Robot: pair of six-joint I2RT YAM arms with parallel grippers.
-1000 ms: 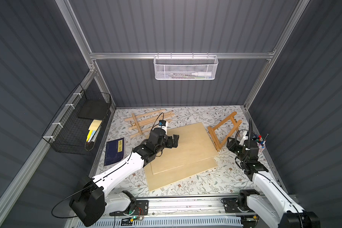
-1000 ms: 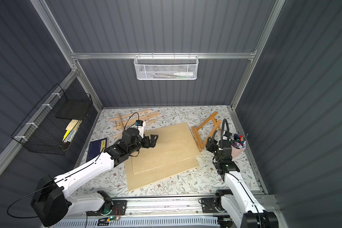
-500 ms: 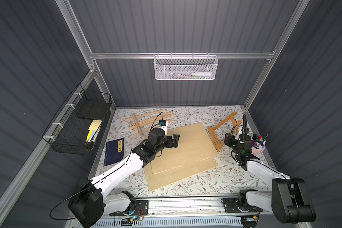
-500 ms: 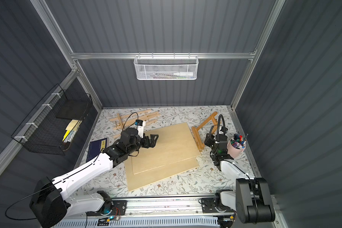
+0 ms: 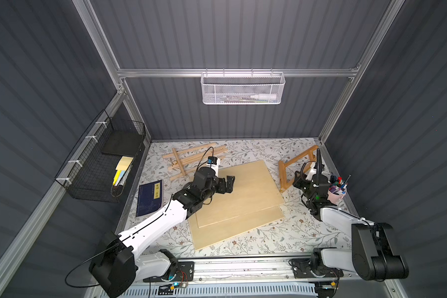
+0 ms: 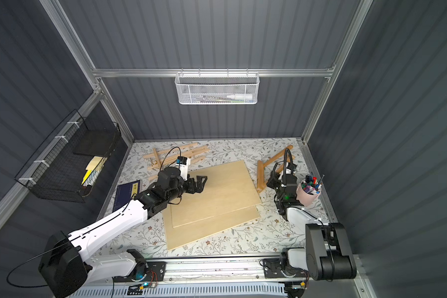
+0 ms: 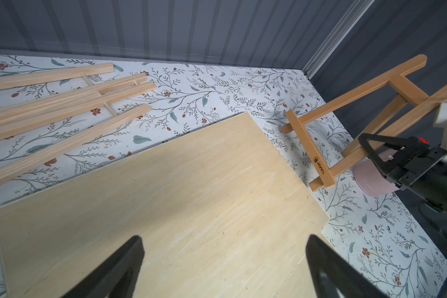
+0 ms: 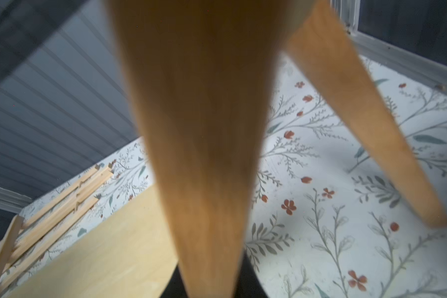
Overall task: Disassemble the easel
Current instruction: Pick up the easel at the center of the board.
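The easel (image 5: 297, 161) (image 6: 274, 157) is a small brown wooden frame at the right of the table. It stands tilted, with its ledge end down on the flowered cover. In the left wrist view the easel (image 7: 346, 100) has its top ends raised toward the right wall. My right gripper (image 5: 298, 179) (image 6: 271, 182) is at the easel's near leg. In the right wrist view that leg (image 8: 199, 129) runs between the black fingers, which close in on both sides of it. My left gripper (image 5: 229, 184) (image 7: 223, 240) hangs open over the plywood, holding nothing.
Two stacked plywood boards (image 5: 243, 196) fill the middle. Loose pale wooden slats (image 5: 191, 160) lie at the back left and a blue book (image 5: 150, 197) at the left edge. A pink cup of pens (image 5: 337, 192) stands right beside my right wrist. Wire baskets hang on the left wall (image 5: 106, 160) and the back wall (image 5: 241, 87).
My right arm has folded back and reached toward the easel, and its jaws have narrowed onto the easel's leg. The left arm has barely moved and stays open.
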